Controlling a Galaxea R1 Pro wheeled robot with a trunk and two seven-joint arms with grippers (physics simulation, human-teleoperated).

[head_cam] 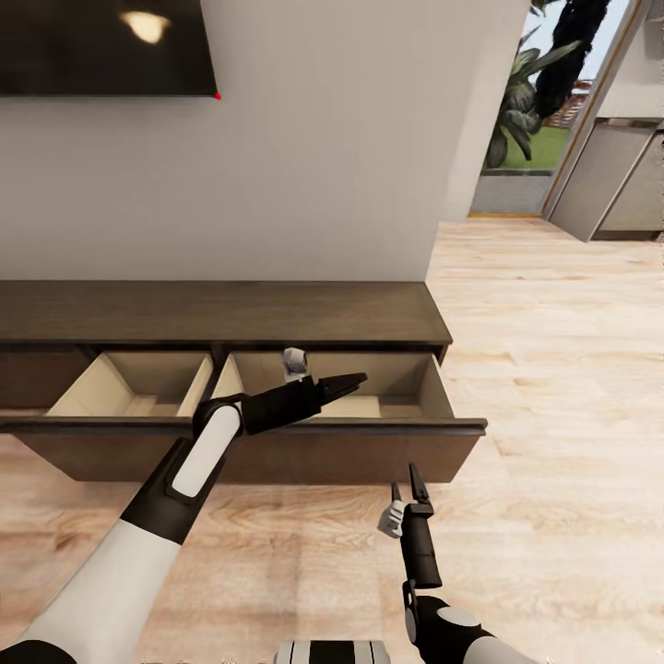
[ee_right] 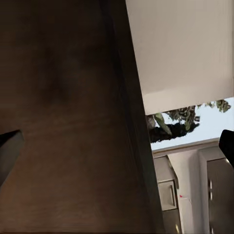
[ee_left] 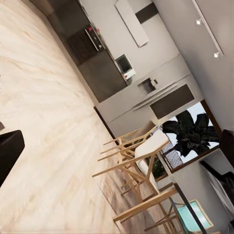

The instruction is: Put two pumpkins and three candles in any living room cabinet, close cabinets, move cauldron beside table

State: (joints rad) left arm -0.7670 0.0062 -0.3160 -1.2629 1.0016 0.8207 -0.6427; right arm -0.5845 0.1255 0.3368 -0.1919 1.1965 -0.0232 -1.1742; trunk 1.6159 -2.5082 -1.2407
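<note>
Two drawers of the cabinet (head_cam: 221, 318) stand pulled out in front of me, pale insides showing, so closing is left to do. Whether anything lies in them I cannot tell; a small grey thing (head_cam: 294, 361) above my left wrist is too unclear to name as a candle. No pumpkin or cauldron is before me, so I judge most of the job open.

My left gripper (head_cam: 355, 381) reaches sideways over the right-hand drawer (head_cam: 406, 387), fingers wide apart and holding nothing I can see. My right gripper (head_cam: 407, 482) points up at the drawer front (head_cam: 277, 454), just short of it, fingers wide apart and empty, well placed for a push.
</note>
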